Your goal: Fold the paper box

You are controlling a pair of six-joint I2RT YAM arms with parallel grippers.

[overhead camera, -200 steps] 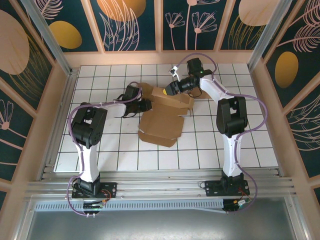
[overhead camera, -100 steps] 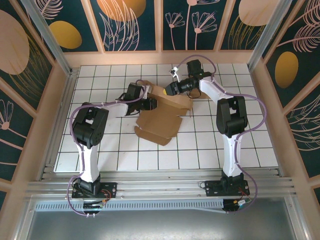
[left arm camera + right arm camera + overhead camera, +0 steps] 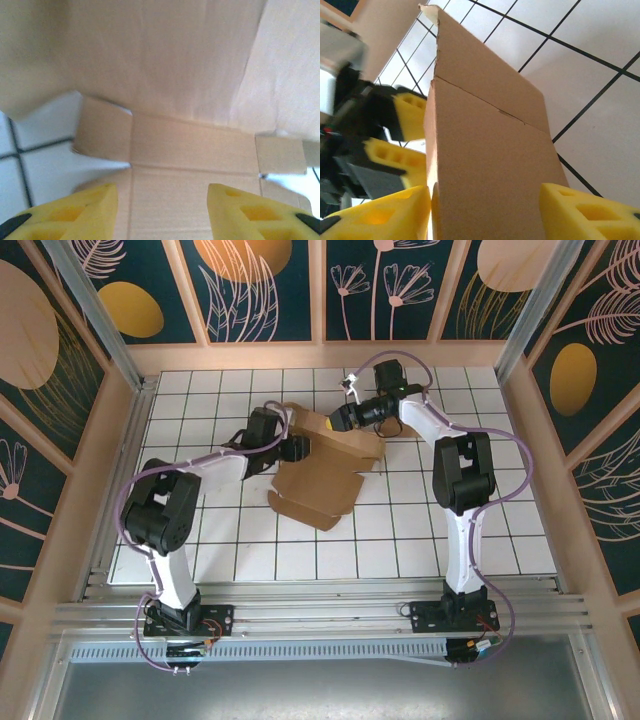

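Observation:
The brown paper box (image 3: 318,478) lies part-folded in the middle of the white gridded table, its rear panel (image 3: 485,150) raised. My left gripper (image 3: 297,447) is at the box's left rear corner. It stands open (image 3: 162,212) over a creased inner panel (image 3: 190,150), with its yellow fingertips (image 3: 80,210) wide apart. At the box's far edge, my right gripper (image 3: 341,417) is open (image 3: 485,215) and straddles the raised panel. Its left finger (image 3: 380,215) touches the panel's edge. The left gripper's yellow fingers (image 3: 410,117) show behind that panel.
A white table with a black grid (image 3: 440,510) is fenced by wooden walls (image 3: 110,440) on three sides. A metal rail (image 3: 320,615) runs along the near edge by the arm bases. A small side flap (image 3: 102,130) of the box rests on the table.
The box has barely moved. My left gripper has risen a little, still at the box, and its elbow has swung out. The right gripper has barely moved.

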